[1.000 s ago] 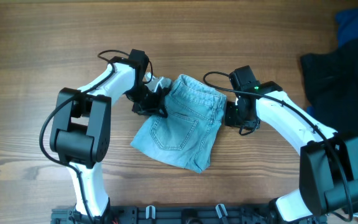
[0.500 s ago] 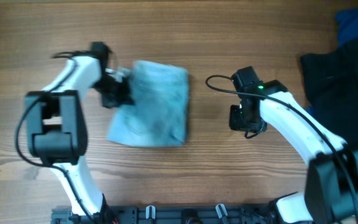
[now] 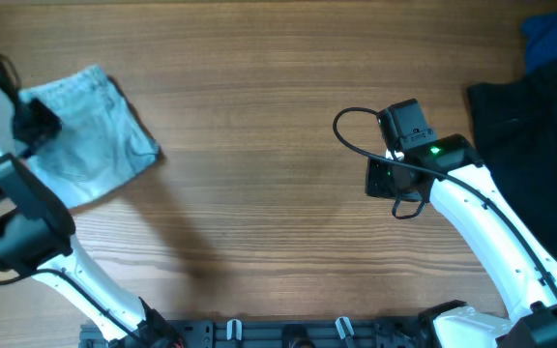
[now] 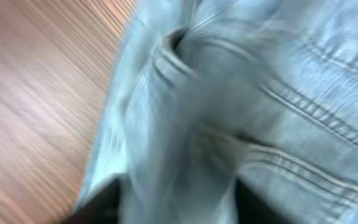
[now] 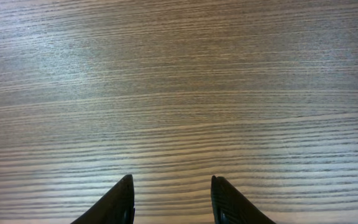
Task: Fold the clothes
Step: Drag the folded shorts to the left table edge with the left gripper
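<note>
While the light blue denim shorts lie folded at the far left of the table, the left tool sits at their left edge. Its wrist view is blurred denim, so I cannot tell if it grasps them or is released. The right tool hovers over bare wood, well apart from the shorts, its fingers spread and holding nothing.

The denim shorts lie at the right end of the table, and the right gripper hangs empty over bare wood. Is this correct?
No. The overhead view shows the shorts at the left end of the table; the right gripper does hang empty over bare wood.
</note>
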`<state>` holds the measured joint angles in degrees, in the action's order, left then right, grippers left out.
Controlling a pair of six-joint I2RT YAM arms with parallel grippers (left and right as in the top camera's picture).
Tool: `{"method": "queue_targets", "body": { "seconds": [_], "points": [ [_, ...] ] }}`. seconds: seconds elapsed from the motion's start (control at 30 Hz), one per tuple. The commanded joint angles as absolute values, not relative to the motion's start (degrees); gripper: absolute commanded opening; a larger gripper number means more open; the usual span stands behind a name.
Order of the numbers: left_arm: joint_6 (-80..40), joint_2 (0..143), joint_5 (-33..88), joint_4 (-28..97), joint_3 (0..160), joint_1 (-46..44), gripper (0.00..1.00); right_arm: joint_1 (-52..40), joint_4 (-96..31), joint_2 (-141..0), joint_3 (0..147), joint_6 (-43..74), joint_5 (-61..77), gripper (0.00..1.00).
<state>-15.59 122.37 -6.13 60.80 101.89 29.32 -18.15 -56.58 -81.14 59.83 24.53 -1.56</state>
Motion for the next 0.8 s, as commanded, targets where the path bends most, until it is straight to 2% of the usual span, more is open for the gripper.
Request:
{"method": "queue_targets", "body": {
  "seconds": [0.0, 0.13, 0.3, 0.33, 0.37, 0.4, 0.43, 0.53, 0.77],
  "points": [
    [-18.15, 122.43, -8.05, 63.81, 108.12, 30.46, 1.0, -17.69, -56.69, -80.49, 60.86, 24.03, -2.55, 0.4],
    [-21.93, 121.43, -9.37, 66.72, 110.5, 30.26, 1.0, -17.69, -57.17, -80.49, 60.86, 23.99, -2.57, 0.4],
    [-19.29, 118.63, 4.75, 66.92, 110.76, 26.72, 0.97, -17.69, -57.23, -80.49, 60.86, 24.03, -2.57, 0.4],
    [-19.31, 118.28, 8.1, 66.94, 110.76, 25.54, 0.91, -17.69, -57.23, -80.49, 60.86, 24.03, -2.55, 0.4],
    [-19.31, 118.19, 11.07, 66.96, 110.76, 24.27, 0.8, -17.69, -57.25, -80.49, 60.86, 24.03, -2.55, 0.4],
    [-19.31, 118.19, 13.56, 67.16, 110.76, 22.94, 0.66, -17.69, -57.32, -80.49, 60.86, 24.03, -2.55, 0.4],
    [-19.31, 118.19, 15.2, 67.16, 110.69, 21.5, 0.4, -17.69, -57.47, -80.49, 60.86, 24.03, -2.52, 0.4],
    [-19.31, 118.45, 15.9, 67.07, 110.56, 16.51, 0.04, -17.69, -57.74, -80.49, 60.86, 24.05, -2.09, 0.4],
    [-19.38, 120.33, 9.63, 67.44, 110.48, 6.24, 0.04, -17.69, -57.56, -80.49, 60.86, 24.05, -1.83, 0.4]
  ]
}}
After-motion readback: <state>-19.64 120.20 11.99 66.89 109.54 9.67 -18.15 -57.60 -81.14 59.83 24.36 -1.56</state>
